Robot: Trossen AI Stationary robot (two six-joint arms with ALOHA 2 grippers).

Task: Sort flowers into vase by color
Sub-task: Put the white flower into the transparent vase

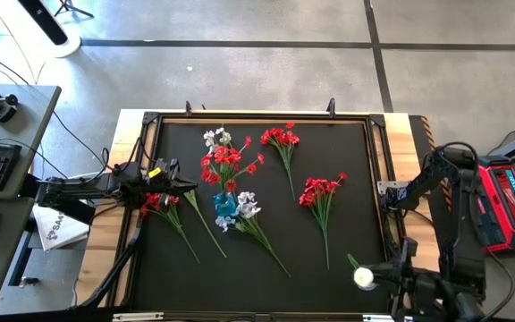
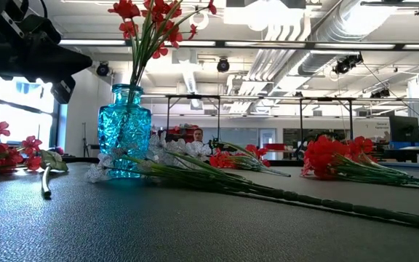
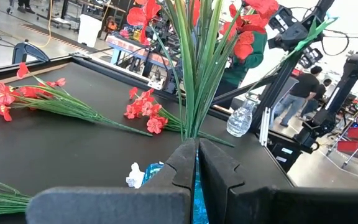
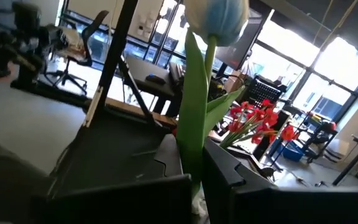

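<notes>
Holding now: I am gripping nothing in the left gripper, jaws shut.
Left gripper position: it is hovering at the left side of the table, just beside the blue glass vase, so I judge I am waiting there with no stems in hand.
Vase contents: the vase is already carrying red blossoms standing upright, which is why I am treating it as the red one.
Right gripper: the right gripper is clamping a single white tulip by its thick green stem, parked at the near right corner of the table; I am reading this as keeping the white bloom out of the red vase.
Lying loose: one red bunch is resting at the far middle of the table, another red bunch right of centre, and a white sprig is lying against the vase foot, stem trailing toward the near edge.
Second vase: I am seeing a clear glass one at the right side of the table.
Next care: the stems are long and springy, so I am expecting to need a steep, centred descent into the narrow neck.
</notes>
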